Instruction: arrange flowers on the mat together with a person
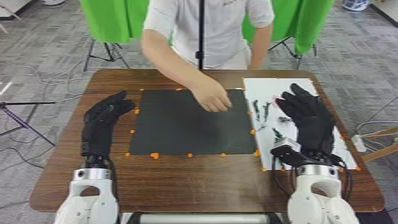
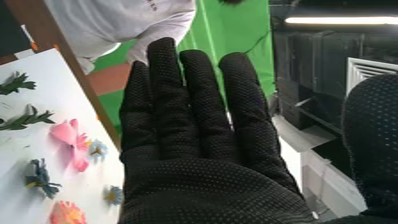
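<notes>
Flowers lie on the white sheet beside the black mat; all placement apparently remains. Left hand and right hand are released; a person's hand is at the mat.

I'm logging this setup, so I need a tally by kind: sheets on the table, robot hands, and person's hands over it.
Sheets: 2 (black mat, white sheet)
Robot hands: 2 (left hand, right hand)
Person's hands: 1 (person's hand)
Total: 5
</notes>
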Motion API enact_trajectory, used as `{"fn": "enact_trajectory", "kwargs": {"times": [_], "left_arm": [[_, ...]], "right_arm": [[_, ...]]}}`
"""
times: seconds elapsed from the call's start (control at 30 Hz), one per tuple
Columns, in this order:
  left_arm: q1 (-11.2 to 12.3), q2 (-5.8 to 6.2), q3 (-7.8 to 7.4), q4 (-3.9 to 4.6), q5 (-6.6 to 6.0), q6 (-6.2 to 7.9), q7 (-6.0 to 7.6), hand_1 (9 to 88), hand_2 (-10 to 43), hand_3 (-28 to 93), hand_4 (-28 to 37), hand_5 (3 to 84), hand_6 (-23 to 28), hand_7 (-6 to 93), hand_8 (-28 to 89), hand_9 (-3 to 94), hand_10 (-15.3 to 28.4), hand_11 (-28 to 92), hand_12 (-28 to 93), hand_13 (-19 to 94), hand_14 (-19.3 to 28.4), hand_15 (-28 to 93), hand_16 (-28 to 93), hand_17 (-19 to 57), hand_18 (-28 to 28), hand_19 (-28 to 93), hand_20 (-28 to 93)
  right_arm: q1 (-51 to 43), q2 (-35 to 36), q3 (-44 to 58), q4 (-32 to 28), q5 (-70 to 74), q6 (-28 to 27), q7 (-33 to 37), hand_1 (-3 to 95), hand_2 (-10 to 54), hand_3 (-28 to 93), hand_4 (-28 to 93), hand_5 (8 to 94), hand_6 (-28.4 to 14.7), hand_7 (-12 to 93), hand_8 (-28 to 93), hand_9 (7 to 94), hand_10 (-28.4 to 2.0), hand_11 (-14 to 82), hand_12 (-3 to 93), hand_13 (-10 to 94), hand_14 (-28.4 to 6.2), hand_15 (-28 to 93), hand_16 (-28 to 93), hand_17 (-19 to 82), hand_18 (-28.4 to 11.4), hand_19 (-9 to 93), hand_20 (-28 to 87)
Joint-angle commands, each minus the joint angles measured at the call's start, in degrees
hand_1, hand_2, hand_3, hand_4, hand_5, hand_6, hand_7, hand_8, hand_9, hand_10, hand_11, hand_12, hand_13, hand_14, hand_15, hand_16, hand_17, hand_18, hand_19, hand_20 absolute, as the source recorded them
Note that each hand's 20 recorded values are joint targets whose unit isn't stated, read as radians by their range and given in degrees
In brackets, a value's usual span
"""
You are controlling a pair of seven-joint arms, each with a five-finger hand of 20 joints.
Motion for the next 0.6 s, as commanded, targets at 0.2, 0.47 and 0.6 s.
{"fn": "enact_trajectory", "kwargs": {"times": [0.2, 0.47, 0.6], "left_arm": [[0.9, 0.13, 0.32, 0.29, -1.04, -0.58, -0.19, 30.2, -4.7, 64, -14.7, 50.6, 4.2, 15.6, -6, 50.9, 14.4, 23, 15, 44, 18.5, 26, 1, 14.9, 14.2, 17, 28], [0.2, 0.41, 1.07, 0.83, -2.45, 0.21, 1.04, 30.4, -4.5, 64, -14.9, 48.0, 5.0, 13.4, -6, 46.6, 14.6, 19, 13, 44, 17.1, 16, 0, 17.6, 12.1, 6, 24], [0.4, 0.3, 1.53, 0.89, -2.79, 1.02, 1.12, 30.5, -4.5, 64, -14.9, 44.9, 5.1, 10.7, -6, 44.4, 14.9, 15, 11, 42, 16.5, 12, -1, 18.0, 11.6, 5, 23]], "right_arm": [[-0.5, -0.2, -0.1, -0.1, -0.5, -1.0, 0.0, 14.3, 0.9, 75, -17, 53.8, -2.4, 12, -8, 55.6, -15.4, 8.0, 16.5, 49, -14.0, 15, 30, 23, -13.4, 21, 36], [-0.6, 0.1, -0.5, 0.1, -0.2, -0.6, -0.2, 13.7, 1.8, 74, -17, 54.4, -2.9, 11, -8, 55.2, -15.1, 7.2, 15.1, 44, -13.4, 12, 22, 25, -9.8, 1, 33], [-0.3, -0.1, -1.0, 0.6, -6.7, 2.0, -1.5, 13.5, 1.9, 75, -17, 53.1, -3.3, 10, -8, 54.2, -15.0, 6.8, 14.3, 41, -12.2, 11, 18, 23, -7.9, -2, 30]]}}
